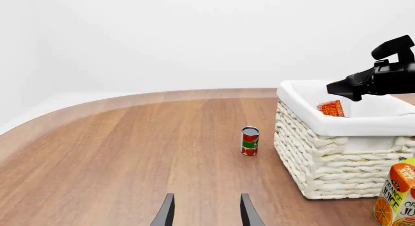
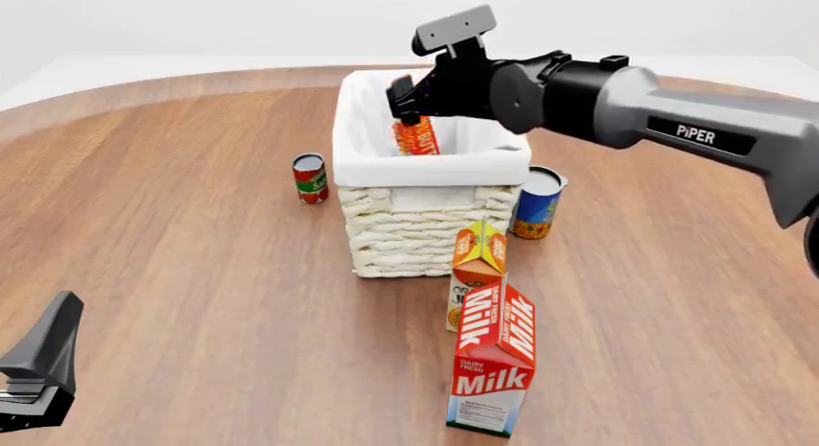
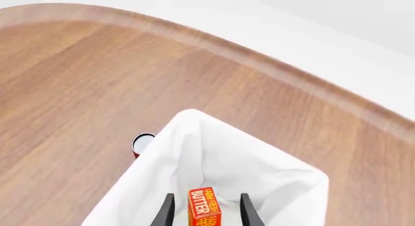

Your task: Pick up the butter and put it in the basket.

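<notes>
table (image 2: 167, 225): wood, carries everything
basket (image 2: 423, 230): mid-table, white liner over rim
right gripper (image 3: 204, 211): above basket interior, jaws apart, either side of butter, contact unclear
left gripper (image 1: 204, 211): low over bare table, jaws apart, nothing between
milk carton (image 2: 493, 364): upright, nearest camera
juice carton (image 2: 478, 269): between milk and basket
butter (image 2: 416, 137): upright inside basket, between right jaws

Right arm (image 2: 691, 120): your forearm is a smooth grey tube with white "PiPER" lettering, meeting a black rounded wrist joint.
Wrist camera (image 2: 456, 28): a small grey block on a black bracket.
Right gripper (image 3: 206, 211): two slim black tapered fingers.
Left gripper (image 1: 205, 211): matching black finger pair; the front view shows only a dark angular housing.
</notes>
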`<state>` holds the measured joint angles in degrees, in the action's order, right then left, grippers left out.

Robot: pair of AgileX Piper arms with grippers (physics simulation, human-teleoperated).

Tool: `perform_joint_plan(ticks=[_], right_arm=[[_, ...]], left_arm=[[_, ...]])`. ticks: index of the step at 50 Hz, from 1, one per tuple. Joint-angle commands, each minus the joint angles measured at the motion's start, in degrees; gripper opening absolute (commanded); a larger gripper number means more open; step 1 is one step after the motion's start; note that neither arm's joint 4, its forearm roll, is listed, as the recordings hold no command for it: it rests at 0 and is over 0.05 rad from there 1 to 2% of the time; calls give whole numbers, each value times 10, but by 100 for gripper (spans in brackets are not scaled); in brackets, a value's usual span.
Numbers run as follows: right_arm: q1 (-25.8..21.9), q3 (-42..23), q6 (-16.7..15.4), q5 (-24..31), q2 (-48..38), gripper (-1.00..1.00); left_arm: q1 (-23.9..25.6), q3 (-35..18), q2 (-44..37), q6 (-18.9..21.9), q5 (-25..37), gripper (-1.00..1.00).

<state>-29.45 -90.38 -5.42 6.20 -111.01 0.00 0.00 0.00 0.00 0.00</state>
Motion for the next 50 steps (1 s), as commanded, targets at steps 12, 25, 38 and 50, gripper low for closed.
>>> perform_joint_plan(ticks=[12, 25, 38, 50], right_arm=[[0, 8, -3, 3, 31, 100], [2, 47, -7, 1, 81, 100], [-17, 219, 3, -41, 246, 100], [-32, 386, 14, -76, 408, 100]], left_arm=[[0, 0, 0, 0, 0, 100], [0, 0, 0, 0, 0, 100], [0, 0, 0, 0, 0, 100], [0, 0, 0, 0, 0, 100]])
